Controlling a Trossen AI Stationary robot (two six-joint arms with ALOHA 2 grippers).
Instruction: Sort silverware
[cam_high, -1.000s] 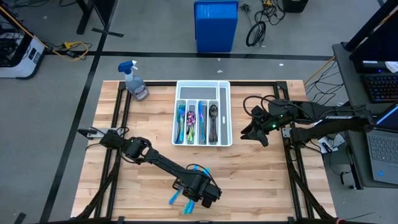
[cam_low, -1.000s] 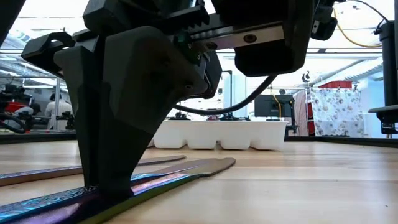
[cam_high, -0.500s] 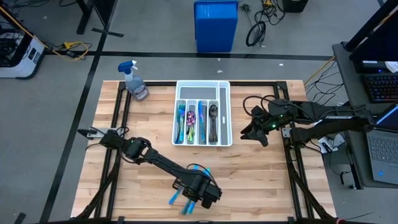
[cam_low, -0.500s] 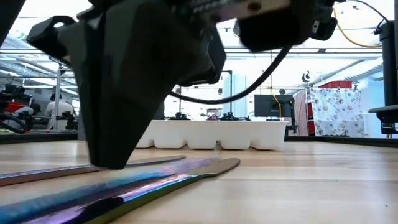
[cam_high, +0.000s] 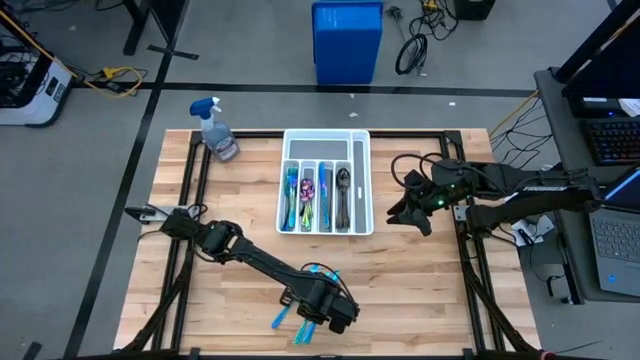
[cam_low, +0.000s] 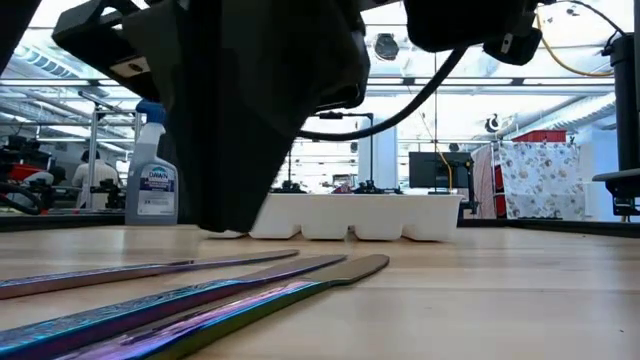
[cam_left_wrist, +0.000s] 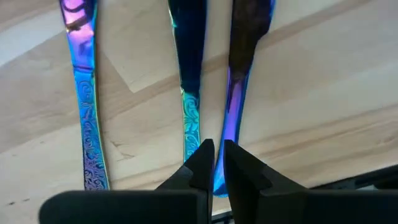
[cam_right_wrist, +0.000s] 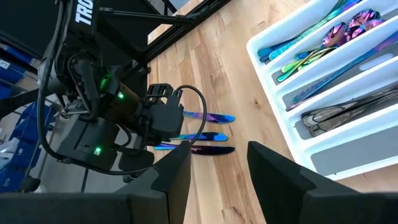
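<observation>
Iridescent knives (cam_low: 215, 300) lie loose on the near bench (cam_high: 420, 290); the left claw (cam_high: 318, 322), pressed together on nothing, has lifted off them, so that pick failed. Right claw (cam_high: 398, 213) waits spread beside the tray (cam_high: 362, 185).

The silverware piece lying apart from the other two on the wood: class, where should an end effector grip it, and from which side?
Grip the lone piece on its slim patterned handle, fingers across its narrow width, coming straight down from above. It lies flat on the table with bare wood on both sides, unlike the close-set pair.
</observation>
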